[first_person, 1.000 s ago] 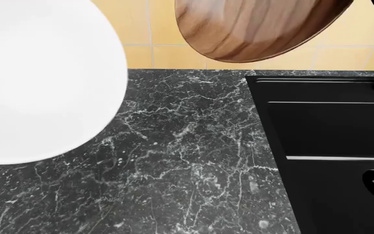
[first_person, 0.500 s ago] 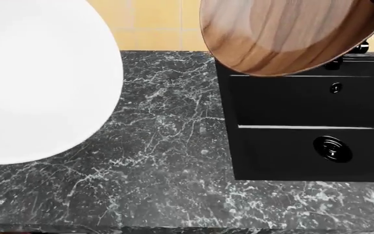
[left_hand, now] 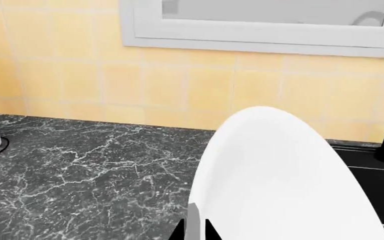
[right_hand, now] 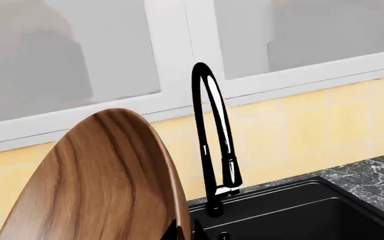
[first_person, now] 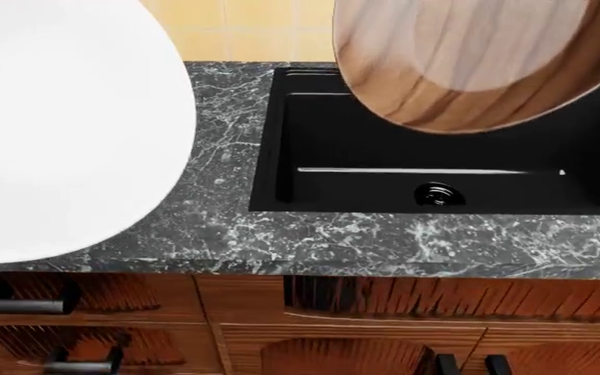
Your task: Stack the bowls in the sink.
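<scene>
The head view looks down on a dark marbled worktop point(first_person: 227, 156) with the black sink point(first_person: 425, 187) set into it and a small round fitting point(first_person: 437, 194) showing low in the basin; wooden cabinet fronts point(first_person: 227, 328) with dark handles run below the worktop's front edge. Two bowls are held up close to the head camera, well above the surfaces. The white bowl point(first_person: 60, 125) fills the left of that view, over the worktop beside the sink, and the wood-grain brown bowl point(first_person: 477, 62) hangs at the upper right, over the sink's back half. In the left wrist view the white bowl point(left_hand: 279, 180) stands on edge, its rim running down between two thin dark fingertips point(left_hand: 178, 232) of the left end effector point(left_hand: 193, 231), which sit on either side of that rim and look clamped on it. Behind it lie the worktop point(left_hand: 85, 170), a yellow tiled wall point(left_hand: 178, 85) and a pale window frame point(left_hand: 259, 30). In the right wrist view the brown bowl point(right_hand: 98, 185) also stands on edge, with the tall black faucet point(right_hand: 215, 150) and the sink point(right_hand: 292, 210) beyond it. Only a dark sliver of the right end effector point(right_hand: 182, 231) shows at the bowl's rim, so I cannot tell how its jaws stand.
</scene>
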Controlling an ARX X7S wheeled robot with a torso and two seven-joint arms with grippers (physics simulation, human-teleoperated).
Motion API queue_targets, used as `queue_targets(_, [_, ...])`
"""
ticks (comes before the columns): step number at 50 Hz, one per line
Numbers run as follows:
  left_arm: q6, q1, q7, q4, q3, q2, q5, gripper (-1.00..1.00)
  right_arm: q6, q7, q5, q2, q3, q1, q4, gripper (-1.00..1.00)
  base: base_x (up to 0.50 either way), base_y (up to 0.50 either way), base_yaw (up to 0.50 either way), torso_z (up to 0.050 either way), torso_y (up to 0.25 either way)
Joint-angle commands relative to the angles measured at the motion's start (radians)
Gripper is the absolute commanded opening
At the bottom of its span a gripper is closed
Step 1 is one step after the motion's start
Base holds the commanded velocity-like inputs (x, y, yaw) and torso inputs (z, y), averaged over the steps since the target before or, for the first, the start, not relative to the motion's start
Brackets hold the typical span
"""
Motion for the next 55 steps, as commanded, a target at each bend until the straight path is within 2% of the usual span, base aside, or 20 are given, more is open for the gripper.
queue_targets(1, [-0.003,-0.013,-0.005,-0.005,-0.006,0.003,0.003,-1.0,-0.017,-0.008,-0.004,0.034,0.022,-0.018,-0.016,-1.0,-0.35,-0.51,0.0,0.0,0.0])
queue_targets(9, [-0.002,-0.012,-0.008,-0.003,-0.008,0.001,0.004,-1.0,-0.027,-0.017,0.01,0.082,0.042,-0.033,-0.034,-1.0,-0.32,-0.51,0.0,0.003,0.0])
queue_targets(21, [-0.001,-0.013,-0.018,-0.008,-0.01,0.008,0.008,-1.0,-0.087,-0.044,0.038,0.224,0.093,-0.1,-0.073,-1.0,-0.26,-0.5,0.0,0.0,0.0])
queue_targets(33, [-0.003,-0.015,-0.025,-0.016,-0.014,0.011,0.022,-1.0,-0.127,-0.058,0.041,0.32,0.115,-0.146,-0.087,-1.0,-0.19,-0.5,0.0,0.0,0.0])
queue_targets(44, [-0.001,-0.015,-0.033,-0.023,-0.019,0.0,0.036,-1.0,-0.155,-0.03,0.001,0.349,0.112,-0.176,-0.069,-1.0,-0.02,-0.5,0.0,0.0,0.0])
queue_targets(55, [0.017,-0.025,-0.062,-0.036,-0.04,-0.057,0.067,-1.0,-0.141,-0.007,-0.01,0.312,0.104,-0.168,-0.053,-1.0,0.13,-0.5,0.0,0.0,0.0])
